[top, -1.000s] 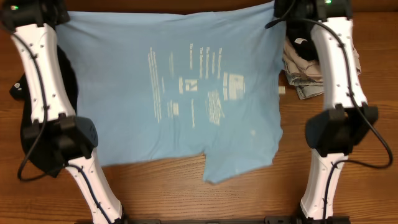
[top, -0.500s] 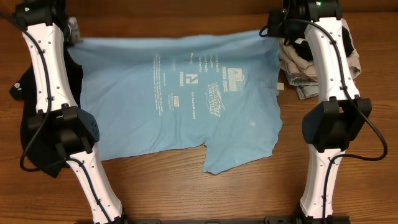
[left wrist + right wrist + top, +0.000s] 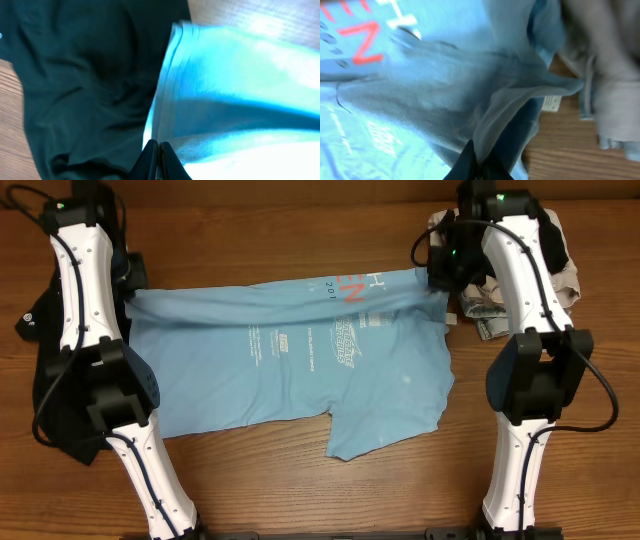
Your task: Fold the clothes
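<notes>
The light blue T-shirt (image 3: 300, 370) lies spread across the table, its far edge lifted and folded toward me so white and red-orange lettering shows along the fold. My left gripper (image 3: 132, 272) is shut on the shirt's far left corner (image 3: 165, 147). My right gripper (image 3: 436, 272) is shut on the far right corner (image 3: 490, 140). The black shirt (image 3: 50, 395) lies bunched at the left under my left arm; it also shows in the left wrist view (image 3: 85, 85).
A pile of beige and grey garments (image 3: 495, 300) sits at the far right beside my right arm, also in the right wrist view (image 3: 610, 75). Bare wooden table (image 3: 300, 490) lies in front of the shirt.
Both grippers have pulled the shirt's far edge toward the near side, folding it over. The red-orange lettering has come into view along the fold.
</notes>
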Tool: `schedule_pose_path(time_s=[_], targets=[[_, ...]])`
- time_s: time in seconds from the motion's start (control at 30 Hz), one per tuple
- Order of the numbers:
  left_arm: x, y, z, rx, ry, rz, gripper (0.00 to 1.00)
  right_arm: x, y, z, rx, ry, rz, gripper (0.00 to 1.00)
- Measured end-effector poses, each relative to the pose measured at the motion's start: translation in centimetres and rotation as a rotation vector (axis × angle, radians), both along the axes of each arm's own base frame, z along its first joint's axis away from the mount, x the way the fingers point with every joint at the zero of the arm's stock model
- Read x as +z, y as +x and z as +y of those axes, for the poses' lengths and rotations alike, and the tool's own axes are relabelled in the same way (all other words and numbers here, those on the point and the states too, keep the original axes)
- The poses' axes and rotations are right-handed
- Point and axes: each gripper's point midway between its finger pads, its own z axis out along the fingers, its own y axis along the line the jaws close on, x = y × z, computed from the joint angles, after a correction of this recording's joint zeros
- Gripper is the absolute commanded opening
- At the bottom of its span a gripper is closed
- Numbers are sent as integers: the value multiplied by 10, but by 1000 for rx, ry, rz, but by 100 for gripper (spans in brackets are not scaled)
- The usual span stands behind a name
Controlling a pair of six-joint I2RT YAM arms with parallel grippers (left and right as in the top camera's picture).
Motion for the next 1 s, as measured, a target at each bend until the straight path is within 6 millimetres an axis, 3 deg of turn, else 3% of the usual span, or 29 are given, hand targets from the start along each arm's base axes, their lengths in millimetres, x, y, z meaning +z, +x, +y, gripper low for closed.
schedule_pose_path(time_s=[0.03, 0.1, 0.17, 0.4, 0.5, 0.57, 0.67, 0.8, 0.9, 1.0], targets=[[-6, -2, -1, -4, -3, 16, 19, -5, -4, 0, 0, -2, 19, 14], [-15, -7, -2, -14, -11, 43, 52, -15, -12, -1, 0, -4, 56, 29], [-21, -9, -3, -21, -16, 56, 72, -19, -16, -1, 5, -6, 74, 39], [-24, -12, -4, -33, -25, 76, 99, -20, -21, -2, -3, -6, 97, 54], [-19, -19, -7, -36, -34, 99, 100, -16, -20, -2, -5, -5, 85, 56], [-5, -19, -8, -36, -36, 90, 100, -4, -21, -2, -6, -3, 58, 57], [32, -11, -9, -39, -37, 8, 100, 38, -23, -2, -14, 3, -31, 57], [96, -4, -22, -56, -75, -170, 100, 130, -46, -3, -34, 19, -223, 57], [153, -13, -38, -83, -97, -319, 100, 208, -83, -5, -67, 44, -397, 57], [210, -33, -52, -113, -82, -450, 100, 259, -122, -3, -99, 74, -514, 61]])
